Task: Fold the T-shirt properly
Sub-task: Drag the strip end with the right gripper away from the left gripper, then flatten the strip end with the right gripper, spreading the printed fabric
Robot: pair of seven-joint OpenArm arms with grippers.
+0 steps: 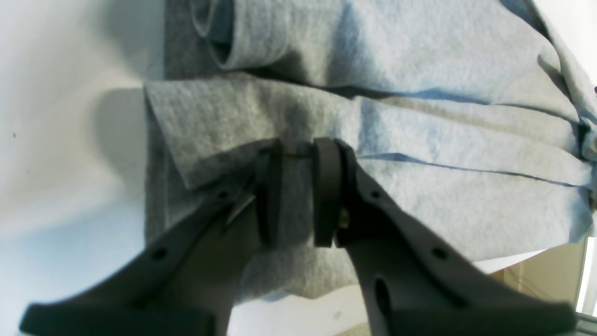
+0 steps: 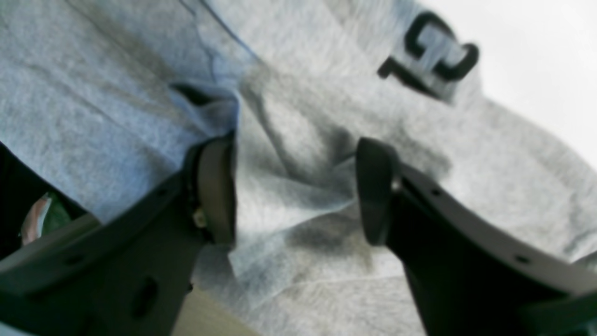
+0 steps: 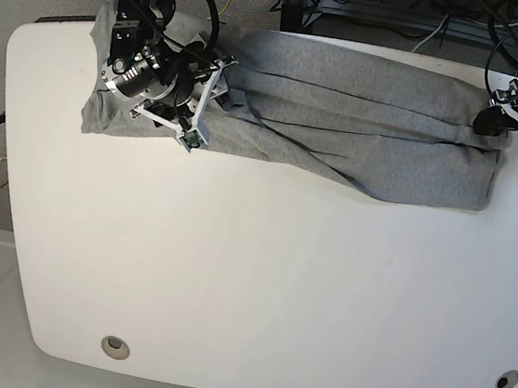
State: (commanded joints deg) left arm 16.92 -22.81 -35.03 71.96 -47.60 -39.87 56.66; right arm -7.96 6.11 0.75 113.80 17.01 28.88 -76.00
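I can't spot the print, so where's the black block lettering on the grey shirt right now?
In the right wrist view, the black block lettering sits on the heather-grey cotton T-shirt, upper right, beyond the open right hand, near the white table.

White table (image 3: 249, 277), cables (image 3: 392, 13) behind it.
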